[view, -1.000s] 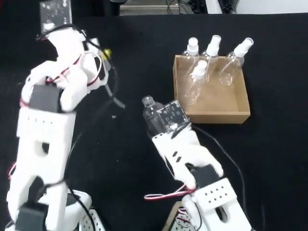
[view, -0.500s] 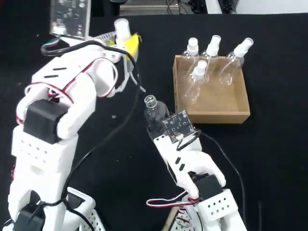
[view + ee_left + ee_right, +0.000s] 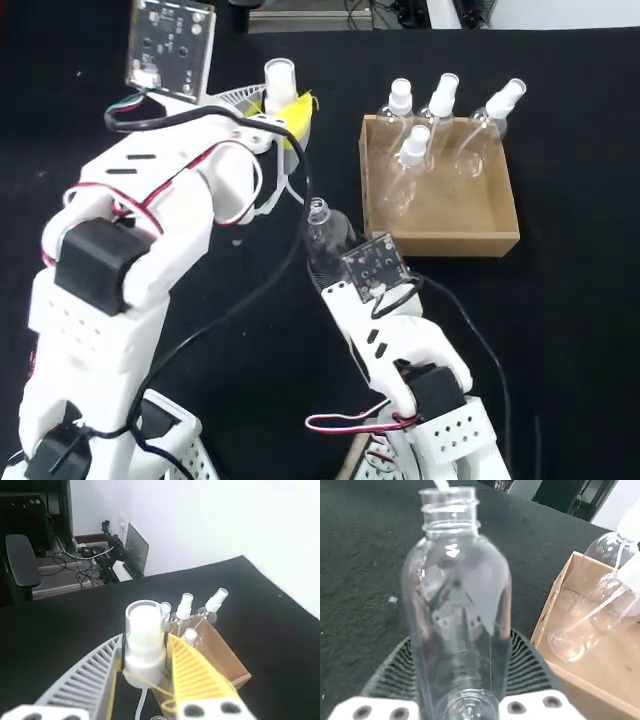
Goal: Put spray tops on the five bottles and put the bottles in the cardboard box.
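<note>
High view: the cardboard box (image 3: 441,244) sits on the black bench (image 3: 570,330), with four capped bottles (image 3: 415,160) leaning inside it against its far wall. Off the box's far corner on the left arm's side, above the bench, the left gripper (image 3: 274,106) is clamped on a spray top (image 3: 279,82), one white finger and one yellow finger on either side of it. A thin dip tube (image 3: 284,188) hangs below the spray top. Just beside the box wall that faces the left arm, the right gripper (image 3: 325,262) holds the open bottle (image 3: 322,235) upright, neck uppermost and uncapped; the tube's lower end is near that neck.

Left wrist view: the left gripper (image 3: 145,656) grips the spray top (image 3: 144,630) by its collar, nozzle head upward. The cardboard box (image 3: 228,663) lies beyond it, and the four capped bottles (image 3: 186,606) stand up from the box's far end.

Right wrist view: the right gripper (image 3: 461,656) is closed around the lower body of the open bottle (image 3: 457,605), whose threaded mouth is bare. The cardboard box (image 3: 554,607) is just beside the bottle, and parts of the capped bottles (image 3: 600,607) show inside it.
</note>
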Robot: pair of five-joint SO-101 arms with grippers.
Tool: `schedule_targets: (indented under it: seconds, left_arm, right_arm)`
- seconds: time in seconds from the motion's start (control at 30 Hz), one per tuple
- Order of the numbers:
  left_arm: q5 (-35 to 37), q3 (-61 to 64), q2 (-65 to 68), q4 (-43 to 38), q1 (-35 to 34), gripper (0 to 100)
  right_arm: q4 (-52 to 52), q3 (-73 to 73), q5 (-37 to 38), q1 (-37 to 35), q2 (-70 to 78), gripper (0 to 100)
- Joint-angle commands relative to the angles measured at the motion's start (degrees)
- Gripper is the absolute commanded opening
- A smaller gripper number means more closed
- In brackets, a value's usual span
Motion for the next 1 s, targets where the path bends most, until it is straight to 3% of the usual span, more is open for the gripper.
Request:
schedule_targets:
  seconds: [0.0, 0.2, 0.4, 0.6, 0.97]
  left_arm:
    - [-0.4, 0.0, -1.2, -1.2, 0.7, 3]
    - [-0.6, -0.3, -1.1, -2.4, 0.6, 3]
    - [-5.7, -0.4, -0.4, -3.4, 0.6, 3]
    - [-5.6, -6.9, 6.9, -3.1, 0.7, 3]
    - [-5.7, -28.9, 19.3, 10.6, 4.8, 3]
  right_arm:
    - [0.1, -0.3, -0.5, -0.6, -3.1, 1.1]
    - [0.6, -0.3, -0.5, -0.6, -3.1, 1.1]
    - [0.0, -0.4, -0.5, -0.6, -3.1, 1.1]
    - [-7.0, 2.4, -0.5, -0.3, -3.1, 1.1]
    - [-11.0, 4.4, -0.4, -0.2, -3.1, 1.1]
